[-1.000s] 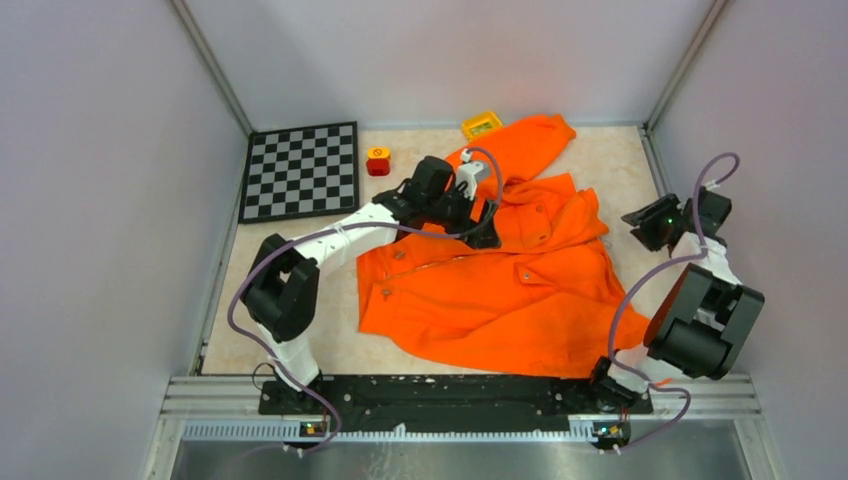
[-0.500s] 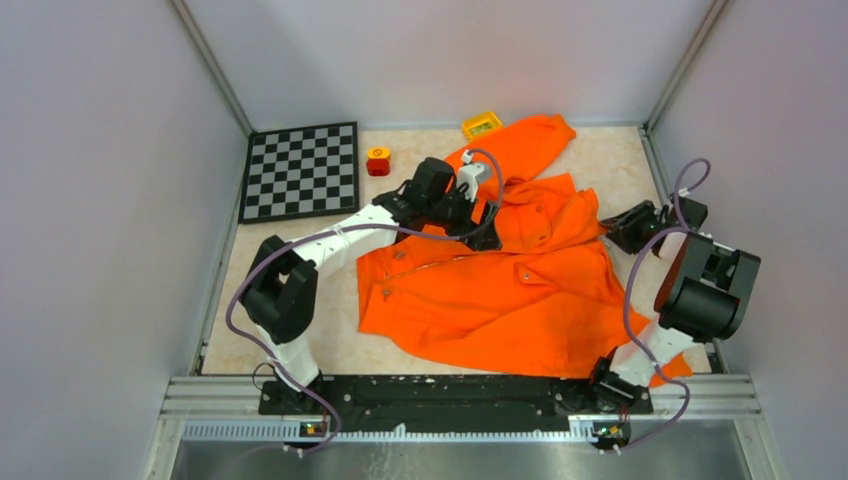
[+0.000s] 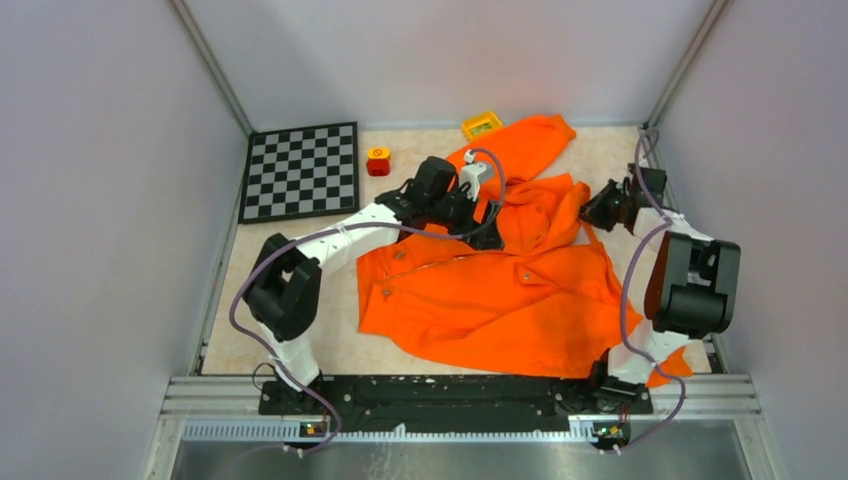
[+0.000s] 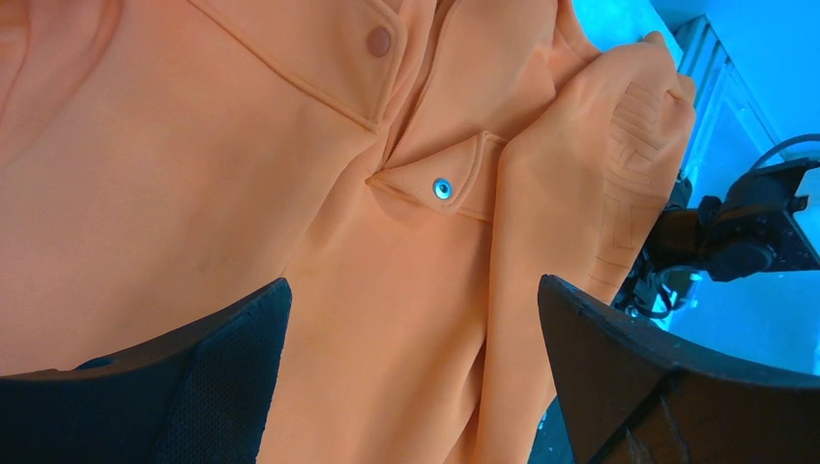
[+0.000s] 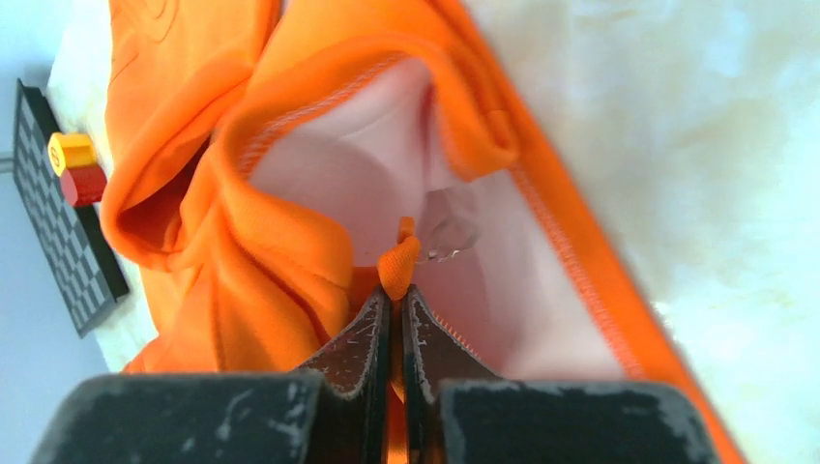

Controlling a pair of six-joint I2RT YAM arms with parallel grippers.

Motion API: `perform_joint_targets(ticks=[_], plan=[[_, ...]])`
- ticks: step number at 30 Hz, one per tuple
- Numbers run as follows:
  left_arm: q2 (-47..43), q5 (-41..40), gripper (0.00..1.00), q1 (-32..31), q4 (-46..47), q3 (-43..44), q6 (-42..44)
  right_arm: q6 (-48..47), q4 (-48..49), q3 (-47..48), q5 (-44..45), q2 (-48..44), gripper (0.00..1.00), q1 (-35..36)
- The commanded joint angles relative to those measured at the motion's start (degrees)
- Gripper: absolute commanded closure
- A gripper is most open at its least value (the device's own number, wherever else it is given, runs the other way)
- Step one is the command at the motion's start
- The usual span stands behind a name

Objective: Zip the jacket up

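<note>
Chessboard (image 3: pixel 302 171) far left; red-yellow block (image 3: pixel 378 160) beside; yellow box (image 3: pixel 481 125).

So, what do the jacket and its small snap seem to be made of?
The jacket: probably woven or knit fabric, matte orange; it folds softly and shows stitched seams. The snap: likely metal, shiny; it glints against the cloth.

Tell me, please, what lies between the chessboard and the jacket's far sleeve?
In the top view, a small red block with a yellow top stands there, close by the chessboard; the left arm's wrist crosses the stretch nearer the jacket.
</note>
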Motion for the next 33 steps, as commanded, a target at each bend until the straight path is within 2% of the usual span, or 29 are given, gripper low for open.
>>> perform_joint_targets(ticks=[1,4,7,10,12,17,20,24,28,31,33], plan=[[1.57,3.8,0.01,-0.17,4.09,3.4,-3.63,-5.13,-11.07,6.18,9.78,-6.62,1.0,6.37],[2.35,7.4,0.01,-0.16,9.29,3.84,-7.27,-7.29,-17.64,8.9,15.34,-7.93,1.0,11.06],[2.87,8.52,0.01,-0.23,20.13,1.35,-12.12,-6.47,-21.83,10.61,15.41,-8.41,1.0,14.08],[4.45,4.71,0.01,-0.48,32.4,-1.73,-14.66,-1.29,-18.58,7.56,8.48,-10.25,1.0,14.26],[6.67,2.17,0.01,-0.95,39.65,-2.95,-13.27,1.89,-15.67,5.37,5.42,-11.42,1.0,14.26],[14.39,1.71,0.01,-1.85,47.88,-0.19,-11.51,6.3,-13.12,3.58,2.05,-12.11,1.0,14.26],[16.64,1.25,0.01,-2.78,54.73,-1.75,-11.32,8.3,-13.03,3.32,1.19,-12.36,1.0,14.26],[20.36,0.6,0.01,-4.33,57.49,0.3,-12.31,10.69,-10.59,1.09,0.07,-13.92,1.0,14.26],[24.28,-2.27,0.02,-5.22,56.16,4.26,-14.18,10.8,-11.19,0.59,0.28,-15.04,1.0,14.26],[27.26,-3.5,0.09,-5.27,52.69,8.39,-16.53,10.68,-10.93,0.31,0.55,-15.74,1.0,14.26],[29.18,-4.49,0.2,-5.13,48.33,11.52,-17.67,10.25,-11.0,0.39,0.42,-15.87,1.0,14.26]])
